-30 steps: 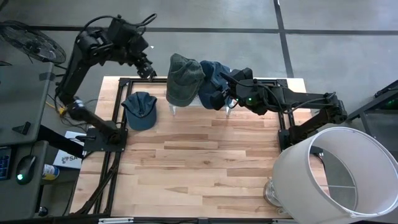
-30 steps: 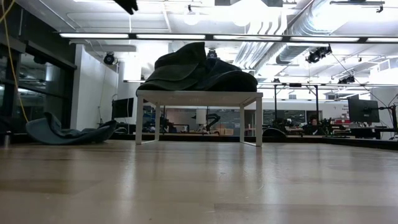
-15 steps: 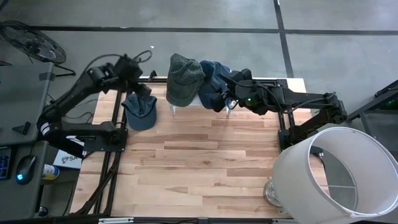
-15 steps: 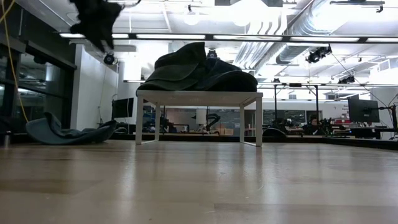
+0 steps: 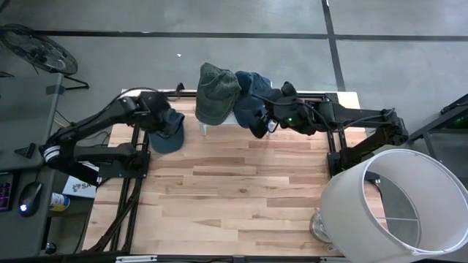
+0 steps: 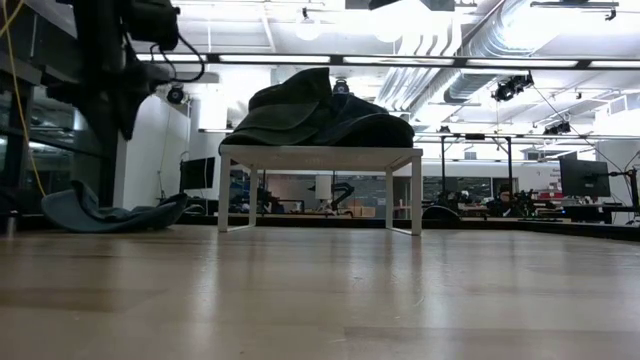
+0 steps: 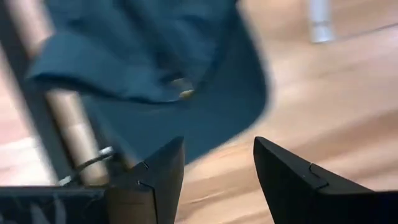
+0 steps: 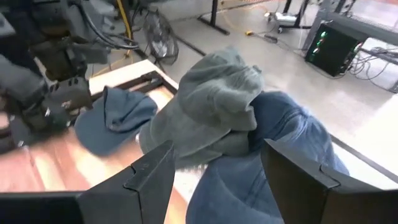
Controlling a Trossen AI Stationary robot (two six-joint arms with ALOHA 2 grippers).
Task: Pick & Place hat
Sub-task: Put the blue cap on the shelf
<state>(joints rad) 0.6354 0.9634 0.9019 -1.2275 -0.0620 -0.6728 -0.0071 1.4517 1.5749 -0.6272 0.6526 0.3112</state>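
A dark blue cap (image 5: 167,131) lies flat on the wooden table near its left side, also seen in the low view (image 6: 100,212) and the left wrist view (image 7: 186,81). My left gripper (image 5: 162,117) hovers open just over it (image 7: 217,158), fingers either side of the brim edge. A green hat (image 5: 216,91) and a blue hat (image 5: 252,102) are heaped on a small white table (image 6: 320,155). My right gripper (image 5: 269,117) is open at the blue hat (image 8: 280,137), with the green hat (image 8: 217,106) beyond. My right gripper stands open at the blue hat's near side (image 8: 261,180), coming level from the table's right. Whether a finger touches the cloth, I cannot tell.
A black frame rail (image 5: 139,131) runs along the table's left side beside the cap. A large white lampshade (image 5: 387,204) stands at the near right corner. Bare wood (image 5: 234,190) stretches across the table's near half.
My left arm has swung down from high above the table's far left corner toward the dark blue cap and now hangs low over it. The hats and the cap have stayed where they were.
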